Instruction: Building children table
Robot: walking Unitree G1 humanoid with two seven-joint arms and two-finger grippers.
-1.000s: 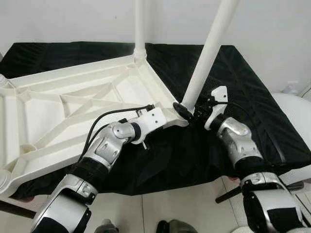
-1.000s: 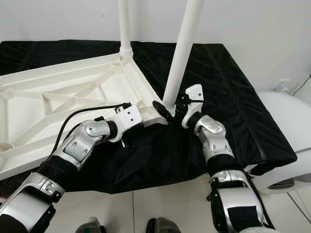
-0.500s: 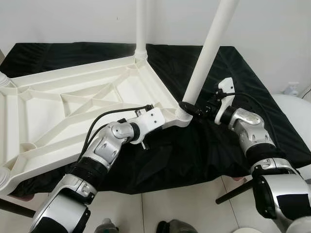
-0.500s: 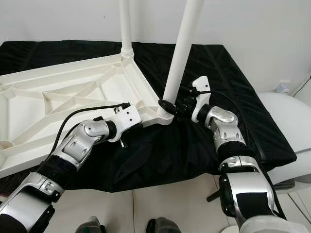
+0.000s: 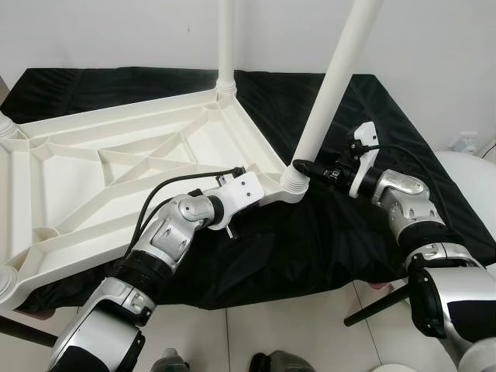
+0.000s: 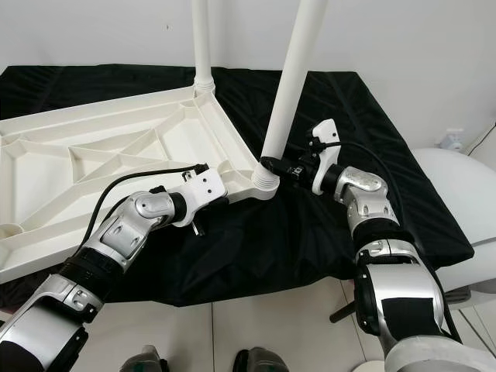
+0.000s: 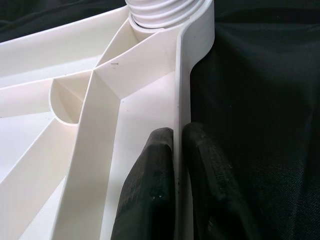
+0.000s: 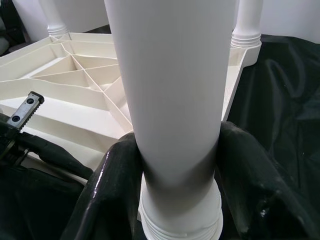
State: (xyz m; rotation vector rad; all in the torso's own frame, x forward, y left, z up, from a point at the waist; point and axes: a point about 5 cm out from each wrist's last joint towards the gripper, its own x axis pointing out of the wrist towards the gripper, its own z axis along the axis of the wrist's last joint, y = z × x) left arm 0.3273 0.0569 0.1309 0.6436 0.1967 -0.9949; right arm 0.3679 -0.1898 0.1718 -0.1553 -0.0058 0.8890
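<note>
While right hand (image 8: 172,185) grips leg (image 8: 170,100), its top is cropped.

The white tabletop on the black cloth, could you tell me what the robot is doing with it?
The robot is assembling a children's table. The white tabletop lies underside up on a black cloth. The left gripper is shut on the tabletop's edge wall near the corner, steadying it. The right gripper is shut on the near table leg just above its corner socket. A second leg stands in the far corner.

Right gripper (image 6: 273,166) around white table leg (image 6: 291,85)
</note>
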